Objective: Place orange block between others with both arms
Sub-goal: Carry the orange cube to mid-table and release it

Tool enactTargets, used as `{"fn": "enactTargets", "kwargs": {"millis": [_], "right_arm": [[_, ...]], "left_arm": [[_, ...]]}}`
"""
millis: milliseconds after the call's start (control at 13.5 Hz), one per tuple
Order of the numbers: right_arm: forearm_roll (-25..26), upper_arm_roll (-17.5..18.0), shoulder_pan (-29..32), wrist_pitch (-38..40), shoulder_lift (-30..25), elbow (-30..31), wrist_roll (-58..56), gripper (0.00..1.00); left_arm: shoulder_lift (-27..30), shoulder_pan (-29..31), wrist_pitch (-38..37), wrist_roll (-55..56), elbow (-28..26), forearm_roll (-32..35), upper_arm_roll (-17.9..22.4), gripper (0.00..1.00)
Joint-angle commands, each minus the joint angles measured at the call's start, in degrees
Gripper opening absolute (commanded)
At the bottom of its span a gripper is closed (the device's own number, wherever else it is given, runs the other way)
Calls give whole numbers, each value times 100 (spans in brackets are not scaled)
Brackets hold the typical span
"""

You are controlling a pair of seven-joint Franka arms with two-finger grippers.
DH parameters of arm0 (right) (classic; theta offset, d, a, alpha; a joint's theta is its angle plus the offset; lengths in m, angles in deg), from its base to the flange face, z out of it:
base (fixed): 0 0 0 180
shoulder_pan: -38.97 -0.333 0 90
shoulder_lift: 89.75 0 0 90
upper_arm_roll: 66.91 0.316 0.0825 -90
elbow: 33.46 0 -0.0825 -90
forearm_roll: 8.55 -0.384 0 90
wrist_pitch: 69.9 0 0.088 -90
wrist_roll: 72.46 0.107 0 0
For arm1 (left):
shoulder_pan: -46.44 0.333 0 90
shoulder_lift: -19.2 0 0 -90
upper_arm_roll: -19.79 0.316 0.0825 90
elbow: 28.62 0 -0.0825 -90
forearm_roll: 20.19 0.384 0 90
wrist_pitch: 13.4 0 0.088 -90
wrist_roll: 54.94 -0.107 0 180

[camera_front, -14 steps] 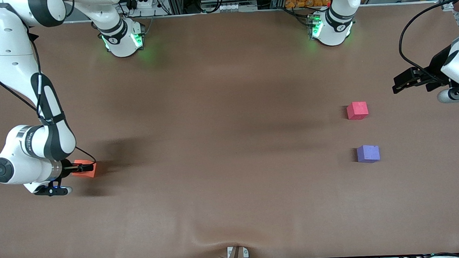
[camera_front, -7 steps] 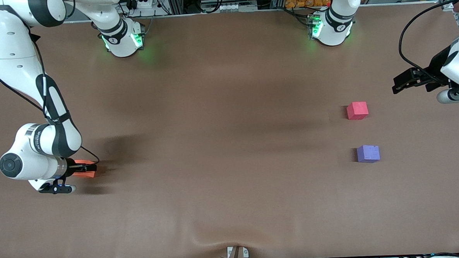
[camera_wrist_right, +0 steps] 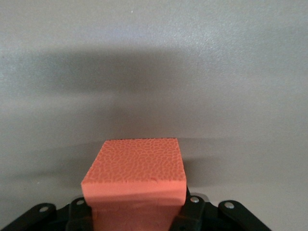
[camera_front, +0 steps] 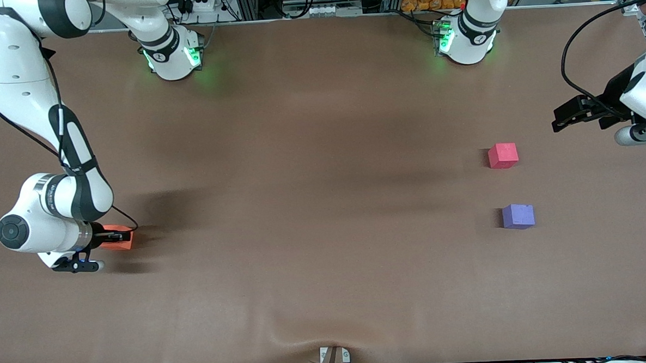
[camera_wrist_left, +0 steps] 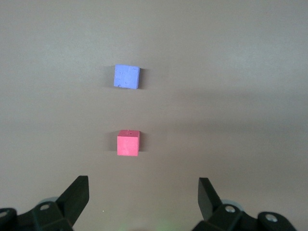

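Closing on the orange block [camera_wrist_right: 134, 178] between half-open jaws: right gripper [camera_front: 119, 234], low at the table [camera_front: 313, 204], right arm's end. Waiting with jaws spread wide: left gripper [camera_wrist_left: 143, 195], up at the left arm's end, near the pink block [camera_wrist_left: 128, 143]; purple block [camera_wrist_left: 126, 77] farther out.

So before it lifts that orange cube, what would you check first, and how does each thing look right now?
1. Right gripper closed on the orange cube: not yet, fingers still closing at both sides.
2. Cube sits straight between the jaws: ok in the right wrist view.
3. Gap between the pink cube and purple cube is free: ok.
4. Gap wide enough for a third cube: ok, roughly, by eye.
5. Left gripper open for a handover: ok; it waits over the table's edge at its own end.
6. Grip firm enough to lift: cannot tell.
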Motion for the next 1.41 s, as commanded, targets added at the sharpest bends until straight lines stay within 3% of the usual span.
{"fn": "enactTargets", "kwargs": {"millis": [0, 296, 592, 1109, 1331], "right_arm": [[18, 87, 33, 404, -301, -50, -36, 0], [18, 105, -308, 1229, -987, -260, -18, 0], [-70, 131, -1072, 2084, -1085, -920, -1, 0], [-438, 131, -2979, 1962, -945, -1104, 1342, 0], [-544, 131, -3464, 1479, -751, -1140, 2115, 0]], "left_arm": [[-35, 56, -95, -130, 87, 35, -27, 100], [-35, 47, -95, -130, 88, 35, -27, 100], [-35, 56, -95, -138, 79, 35, -27, 100], [-43, 56, -95, -138, 79, 35, -27, 100], [-52, 29, -95, -130, 79, 35, -27, 100]]}}
